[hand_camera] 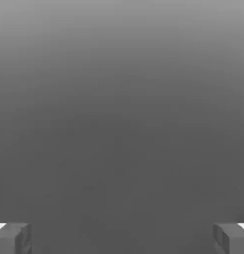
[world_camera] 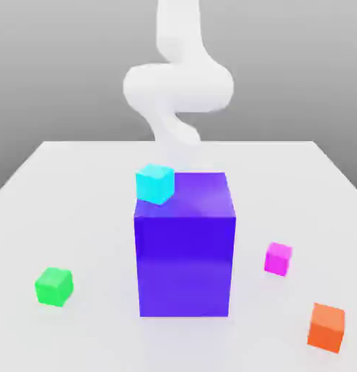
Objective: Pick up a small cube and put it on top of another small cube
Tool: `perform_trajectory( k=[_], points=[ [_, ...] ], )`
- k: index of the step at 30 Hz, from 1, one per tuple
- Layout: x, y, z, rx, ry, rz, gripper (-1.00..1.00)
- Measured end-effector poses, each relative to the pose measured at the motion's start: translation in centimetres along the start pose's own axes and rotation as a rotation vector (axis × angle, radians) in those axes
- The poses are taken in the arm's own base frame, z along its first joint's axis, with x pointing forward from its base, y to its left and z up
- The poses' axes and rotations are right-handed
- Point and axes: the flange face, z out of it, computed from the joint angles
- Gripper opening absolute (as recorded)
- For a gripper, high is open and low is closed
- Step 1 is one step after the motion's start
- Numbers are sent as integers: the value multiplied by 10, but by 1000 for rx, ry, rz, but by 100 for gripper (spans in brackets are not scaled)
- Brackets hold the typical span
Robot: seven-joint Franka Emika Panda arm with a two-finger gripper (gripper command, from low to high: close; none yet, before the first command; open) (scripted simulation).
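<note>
Nearest the camera in the exterior view, the orange cube (world_camera: 326, 327) sits at the lower right of the frame and the green cube (world_camera: 54, 285) at the lower left, both resting on the white table (world_camera: 80, 189). A little further back, at right of centre, lies the magenta cube (world_camera: 278, 259), the one I am to lift. It stands free on the table, well apart from the green cube that is to carry it. Between them rises the big purple block (world_camera: 184, 247), with a cyan cube (world_camera: 154, 183) perched on its upper left corner. Behind all that, my white arm (world_camera: 178, 83) hangs at the top of the frame, above the table's far side.

In the hand view my gripper (hand_camera: 122, 238) is spread wide and empty, one finger (hand_camera: 12, 238) at each lower corner, grey backdrop between.

I judge nothing is begun: the reach is in hand. Next I should descend over the magenta cube, straddle it, then close, steering clear of the purple block.
</note>
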Motion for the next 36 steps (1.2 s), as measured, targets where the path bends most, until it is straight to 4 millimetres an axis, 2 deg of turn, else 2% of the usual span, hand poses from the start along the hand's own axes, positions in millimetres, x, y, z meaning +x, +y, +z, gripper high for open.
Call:
perform_trajectory(
  k=[3, 6, 9, 12, 15, 18, 21, 24, 25, 33, 34, 36],
  points=[
    [-38, -6, 66, -17, -113, -101, 0],
    [-86, -8, 122, -36, -216, -204, 0],
    [-140, -4, 169, -57, -313, -312, 0],
    [-200, 7, 208, -81, -404, -426, 0],
    [-260, 26, 236, -107, -490, -545, 0],
    [-319, 52, 256, -136, -570, -668, 0],
    [-373, 86, 267, -168, -643, -795, 0],
    [-418, 126, 272, -202, -707, -921, 0],
    [-426, 133, 275, -205, -717, -944, 0],
    [-459, 166, 318, -209, -729, -960, 0],
    [-461, 169, 321, -210, -729, -961, -100],
    [-461, 169, 321, -210, -729, -961, -100]
  ],
)
